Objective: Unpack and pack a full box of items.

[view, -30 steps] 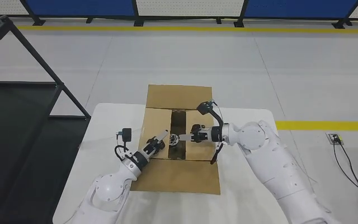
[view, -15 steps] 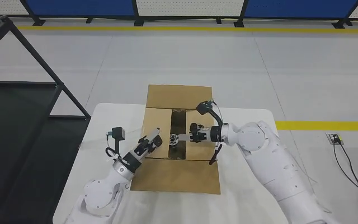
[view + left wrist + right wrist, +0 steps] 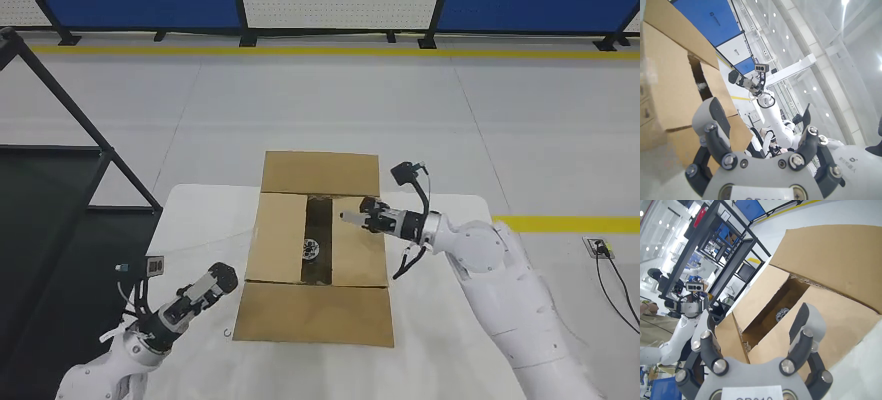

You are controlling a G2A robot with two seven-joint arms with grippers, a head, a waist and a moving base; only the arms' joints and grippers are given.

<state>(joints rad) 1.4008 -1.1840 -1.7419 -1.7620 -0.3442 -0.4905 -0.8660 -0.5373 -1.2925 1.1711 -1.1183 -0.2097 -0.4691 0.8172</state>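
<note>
A brown cardboard box [image 3: 320, 230] stands in the middle of the white table [image 3: 195, 225], its far and near flaps folded out flat. The two side flaps lie nearly closed with a narrow dark gap between them. A grey round part [image 3: 311, 248] lies in that gap, also seen in the right wrist view as the grey part [image 3: 781, 314]. My right gripper [image 3: 350, 215] hovers open over the box's right flap [image 3: 829, 266], holding nothing [image 3: 755, 319]. My left gripper [image 3: 222, 277] is open and empty [image 3: 762, 115], off the box's near left corner [image 3: 668, 85].
A black metal rack [image 3: 60, 190] stands beside the table's left edge. Bare table lies on both sides of the box. A yellow floor line [image 3: 570, 223] runs to the right beyond the table.
Both grippers have left the gap between the side flaps. The left arm drew back toward the table's near left. The right gripper shifted right and farther away over the right flap.
</note>
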